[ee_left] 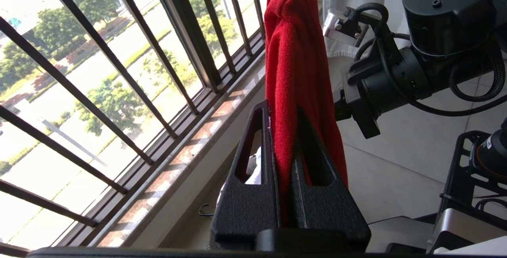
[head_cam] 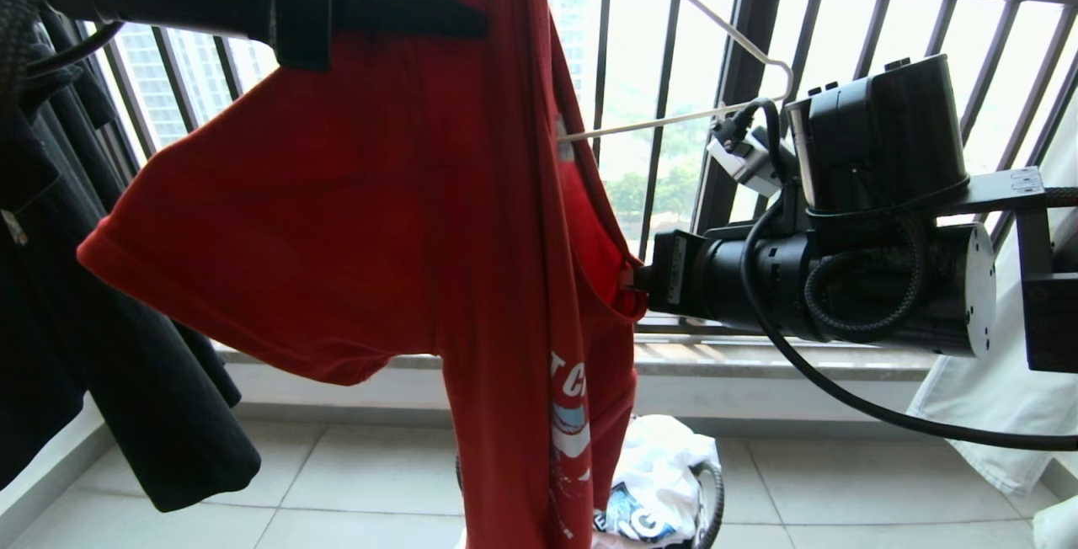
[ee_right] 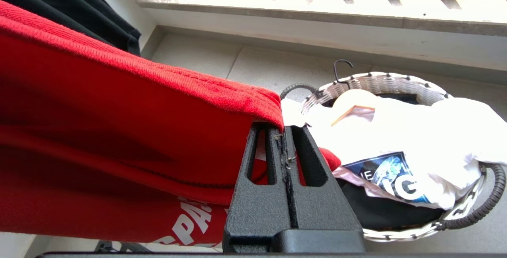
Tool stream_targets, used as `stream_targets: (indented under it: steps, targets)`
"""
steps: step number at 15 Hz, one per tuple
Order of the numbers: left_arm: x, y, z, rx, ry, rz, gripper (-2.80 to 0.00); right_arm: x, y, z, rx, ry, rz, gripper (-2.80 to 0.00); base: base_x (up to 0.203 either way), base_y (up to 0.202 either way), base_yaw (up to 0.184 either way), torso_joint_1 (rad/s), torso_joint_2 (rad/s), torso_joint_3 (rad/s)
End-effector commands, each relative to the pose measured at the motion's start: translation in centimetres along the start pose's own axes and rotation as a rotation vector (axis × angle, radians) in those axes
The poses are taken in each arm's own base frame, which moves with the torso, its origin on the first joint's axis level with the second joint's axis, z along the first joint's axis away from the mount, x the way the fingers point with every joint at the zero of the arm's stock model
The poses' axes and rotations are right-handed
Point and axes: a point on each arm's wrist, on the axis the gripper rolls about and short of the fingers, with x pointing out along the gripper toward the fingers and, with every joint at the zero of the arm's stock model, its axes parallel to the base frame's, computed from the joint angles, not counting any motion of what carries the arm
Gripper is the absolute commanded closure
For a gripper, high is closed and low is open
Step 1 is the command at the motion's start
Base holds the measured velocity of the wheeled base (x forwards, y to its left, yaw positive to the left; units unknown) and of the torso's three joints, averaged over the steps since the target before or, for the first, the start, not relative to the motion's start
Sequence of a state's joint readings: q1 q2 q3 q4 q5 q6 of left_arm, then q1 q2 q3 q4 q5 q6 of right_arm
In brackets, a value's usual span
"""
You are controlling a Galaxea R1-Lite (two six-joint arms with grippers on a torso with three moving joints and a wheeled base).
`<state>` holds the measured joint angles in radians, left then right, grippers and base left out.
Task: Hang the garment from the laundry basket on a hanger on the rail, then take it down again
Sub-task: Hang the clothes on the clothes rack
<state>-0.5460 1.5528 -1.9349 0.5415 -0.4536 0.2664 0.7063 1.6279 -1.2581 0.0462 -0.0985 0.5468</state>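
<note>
Our right gripper [ee_right: 286, 147] has its black fingers pressed together on the neckline edge of the red short-sleeved T-shirt [head_cam: 379, 221], and our left gripper [ee_left: 283, 159] pinches a fold of the same cloth higher up. We judge that we are fitting the shirt onto the thin off-white wire hanger [head_cam: 724, 35], whose arm pokes out beside the collar. Next we would need to pull the neck opening over that arm without tearing free. The shirt hangs between both grippers, above the small round white-rimmed laundry basket [ee_right: 396, 84] on the floor.
</note>
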Motion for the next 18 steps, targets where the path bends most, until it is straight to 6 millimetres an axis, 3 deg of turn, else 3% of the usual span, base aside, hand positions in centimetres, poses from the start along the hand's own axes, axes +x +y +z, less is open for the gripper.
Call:
stream_targets:
  steps: [1,7,10,18]
  targets:
    - [-0.4,-0.2,0.1,-0.002,-0.005,-0.004,0.0,-0.2,-1.1,1.1,0.022,-0.038,-0.029,0.0,0.0,0.0,0.0,0.0,0.0,0.0]
    - [-2.1,-1.3,0.4,-0.033,-0.023,-0.02,0.0,-1.3,-4.7,5.1,0.066,-0.155,-0.068,0.0,0.0,0.0,0.0,0.0,0.0,0.0]
    - [-2.4,-2.1,0.4,-0.038,-0.026,-0.052,0.0,-1.7,-5.8,6.1,0.079,-0.172,-0.061,0.0,0.0,0.0,0.0,0.0,0.0,0.0]
    - [-2.1,-2.1,0.1,-0.036,-0.013,-0.05,0.0,-2.7,-8.8,7.9,0.028,-0.196,-0.093,0.0,0.0,0.0,0.0,0.0,0.0,0.0]
